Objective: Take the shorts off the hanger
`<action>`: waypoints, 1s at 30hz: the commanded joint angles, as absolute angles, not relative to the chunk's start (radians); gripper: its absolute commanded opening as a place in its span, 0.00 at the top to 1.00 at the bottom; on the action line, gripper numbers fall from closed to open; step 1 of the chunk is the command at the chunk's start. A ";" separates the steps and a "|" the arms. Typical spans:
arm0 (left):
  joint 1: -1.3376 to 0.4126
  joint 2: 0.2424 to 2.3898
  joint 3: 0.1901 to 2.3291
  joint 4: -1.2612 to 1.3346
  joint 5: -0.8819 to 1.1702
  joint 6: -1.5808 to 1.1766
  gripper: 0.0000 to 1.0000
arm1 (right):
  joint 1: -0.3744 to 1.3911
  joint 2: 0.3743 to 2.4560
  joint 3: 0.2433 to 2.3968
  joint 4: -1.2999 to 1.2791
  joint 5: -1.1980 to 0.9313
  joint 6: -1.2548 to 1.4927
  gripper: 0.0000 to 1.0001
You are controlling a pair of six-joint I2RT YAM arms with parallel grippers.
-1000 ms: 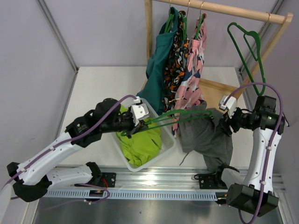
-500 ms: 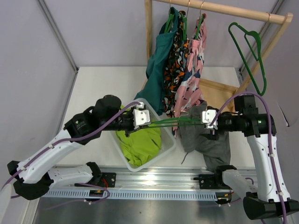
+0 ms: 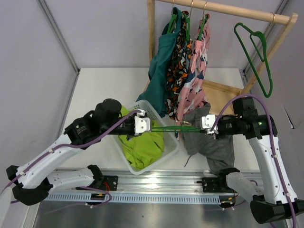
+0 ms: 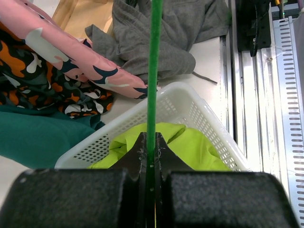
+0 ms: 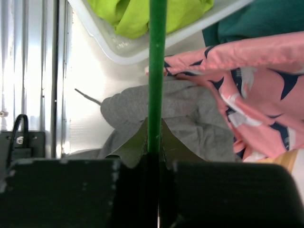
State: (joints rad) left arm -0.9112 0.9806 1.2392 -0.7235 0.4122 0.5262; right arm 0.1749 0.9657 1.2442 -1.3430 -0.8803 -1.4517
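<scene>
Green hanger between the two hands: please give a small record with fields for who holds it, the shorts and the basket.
item: green hanger, roughly level above the table
left end: left hand shut on it
right end: right hand shut on it
shorts: grey shorts heaped on the table under the right end; whether still attached is unclear
basket: white basket holds a lime garment

The hanger (image 4: 154, 71) is smooth glossy plastic, the shorts (image 3: 213, 145) matt grey cloth, the basket (image 4: 199, 114) white plastic.
</scene>
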 commanded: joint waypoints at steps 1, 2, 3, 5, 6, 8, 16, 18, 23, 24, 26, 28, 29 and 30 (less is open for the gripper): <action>-0.907 0.948 1.215 -0.571 0.459 0.520 1.00 | 0.183 0.937 1.246 -1.451 -0.902 -1.424 1.00; -0.907 0.936 1.209 -0.531 0.443 0.509 0.99 | 0.183 0.924 1.247 -1.433 -0.893 -1.407 1.00; -0.905 0.927 1.203 -0.502 0.431 0.467 0.94 | 0.183 0.917 1.247 -1.428 -0.891 -1.398 1.00; -0.904 0.890 1.178 -0.428 0.417 0.436 0.88 | 0.180 0.901 1.238 -1.382 -0.884 -1.332 1.00; -0.904 0.876 1.171 -0.399 0.394 0.398 0.67 | 0.173 0.884 1.235 -1.365 -0.876 -1.303 1.00; -0.902 0.845 1.155 -0.351 0.329 0.359 0.42 | 0.152 0.865 1.232 -1.323 -0.876 -1.194 1.00; -0.902 0.726 1.258 -0.327 0.034 0.282 0.01 | -0.056 0.723 1.246 -1.109 -0.972 -0.867 1.00; -0.902 0.707 1.262 -0.322 0.005 0.275 0.01 | -0.074 0.681 1.243 -0.988 -0.962 -0.705 1.00; -0.902 0.640 1.169 -0.269 -0.071 0.253 0.01 | -0.080 0.612 1.264 -0.688 -0.620 -0.232 1.00; -0.902 0.637 1.155 -0.265 -0.068 0.233 0.01 | -0.080 0.615 1.278 -0.681 -0.547 -0.175 1.00; -0.902 0.629 1.111 -0.253 -0.057 0.203 0.01 | -0.080 0.626 1.310 -0.684 -0.422 -0.095 1.00; -0.900 0.623 1.076 -0.245 -0.048 0.187 0.01 | -0.080 0.624 1.328 -0.701 -0.304 -0.072 1.00; -0.902 0.617 1.069 -0.233 -0.046 0.180 0.01 | -0.078 0.624 1.330 -0.712 -0.292 -0.074 1.00; -0.902 0.614 1.054 -0.227 -0.046 0.173 0.01 | -0.078 0.623 1.331 -0.722 -0.276 -0.071 1.00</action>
